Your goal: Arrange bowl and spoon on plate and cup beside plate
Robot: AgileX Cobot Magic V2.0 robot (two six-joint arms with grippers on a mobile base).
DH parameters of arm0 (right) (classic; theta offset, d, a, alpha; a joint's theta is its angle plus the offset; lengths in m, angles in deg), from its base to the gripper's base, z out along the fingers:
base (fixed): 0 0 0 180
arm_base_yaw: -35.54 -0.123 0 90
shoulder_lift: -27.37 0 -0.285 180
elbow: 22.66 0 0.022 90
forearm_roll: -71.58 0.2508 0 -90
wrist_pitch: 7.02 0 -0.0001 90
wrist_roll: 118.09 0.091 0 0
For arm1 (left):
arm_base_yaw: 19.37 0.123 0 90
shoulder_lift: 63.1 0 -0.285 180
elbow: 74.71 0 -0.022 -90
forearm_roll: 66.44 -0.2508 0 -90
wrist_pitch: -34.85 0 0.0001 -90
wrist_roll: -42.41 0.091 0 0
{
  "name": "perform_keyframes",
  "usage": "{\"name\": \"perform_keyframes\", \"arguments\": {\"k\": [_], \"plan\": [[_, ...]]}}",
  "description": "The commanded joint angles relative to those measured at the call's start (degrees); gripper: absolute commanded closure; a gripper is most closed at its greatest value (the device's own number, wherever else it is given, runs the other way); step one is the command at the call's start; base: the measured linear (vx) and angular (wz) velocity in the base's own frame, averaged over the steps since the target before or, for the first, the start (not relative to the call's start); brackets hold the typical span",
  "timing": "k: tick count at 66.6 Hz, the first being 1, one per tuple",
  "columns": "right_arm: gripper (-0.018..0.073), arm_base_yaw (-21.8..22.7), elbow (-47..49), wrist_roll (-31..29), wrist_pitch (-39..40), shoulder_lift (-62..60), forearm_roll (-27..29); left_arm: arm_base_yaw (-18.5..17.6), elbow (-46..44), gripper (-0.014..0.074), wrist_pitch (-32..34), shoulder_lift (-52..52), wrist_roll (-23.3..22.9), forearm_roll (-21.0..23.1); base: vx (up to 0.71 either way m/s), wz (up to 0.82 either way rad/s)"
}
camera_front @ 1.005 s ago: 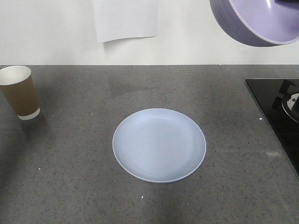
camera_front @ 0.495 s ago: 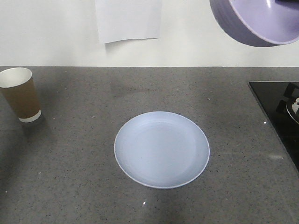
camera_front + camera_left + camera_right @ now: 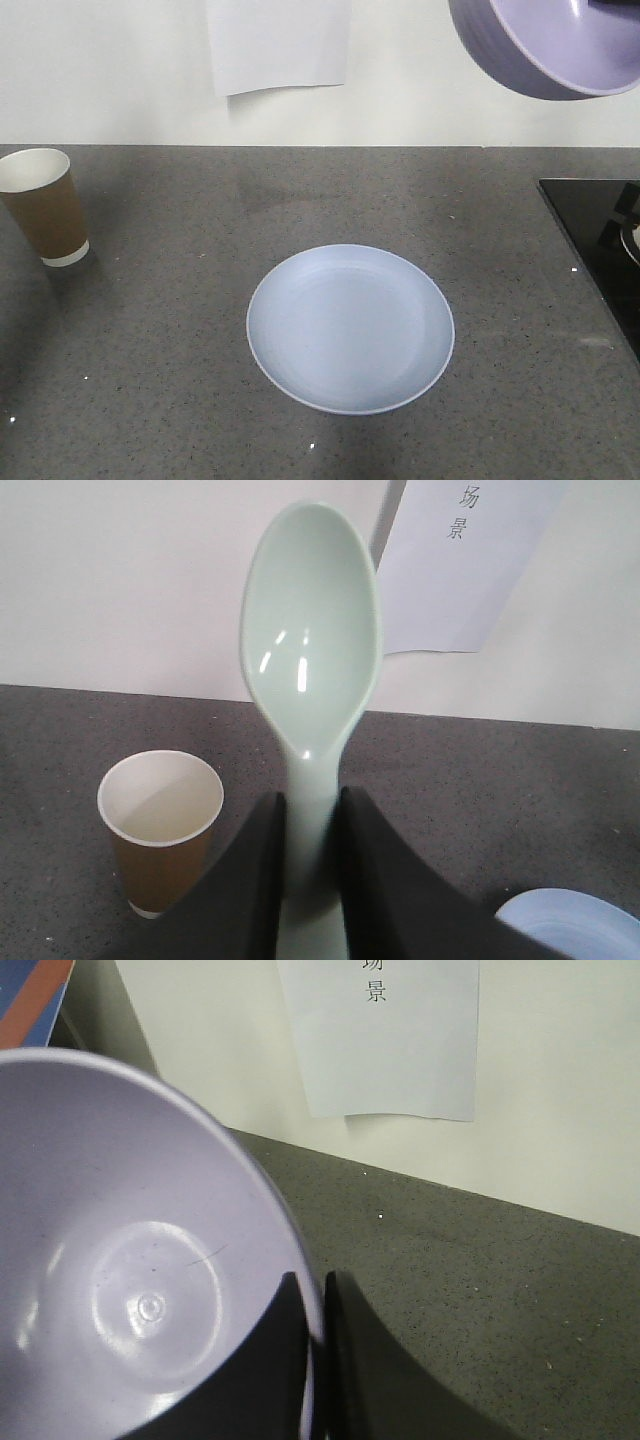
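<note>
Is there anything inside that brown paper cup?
The tapered brown paper cup looks empty: the left wrist view shows only white wall and bottom. Its near inner wall is hidden by the rim.

Dark grey speckled worktop, matte, with tiny white flecks. A plain off-white wall meets its far edge in a straight seam. White paper sheet on the wall, bottom edge curling off a bit. It sits ahead of and above the right jaws, and ahead, up and to the right of the left jaws. Both wrist views show two printed black characters on it. Glossy black cooktop is set flush into the worktop's right side, cut off by the frame. Orange-and-blue panel edge up-left of the right jaws; can't tell what it is. Light is soft and even, shadows faint, with a dull glare patch on the worktop beside the cooktop.
</note>
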Motion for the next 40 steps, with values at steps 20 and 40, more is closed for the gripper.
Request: {"name": "perform_keyframes", "arguments": {"k": [20,40], "plan": [[0.0568,0.2,1.5,-0.3,2.5,-1.3,2.7,-0.1,-1.3,0.0602,3.5,0.5,-0.1,1.5,0.01,0.0],[0.0568,0.2,1.5,-0.3,2.5,-1.3,2.7,-0.1,-1.3,0.0602,3.5,0.5,-0.1,1.5,0.0,0.0]]}}
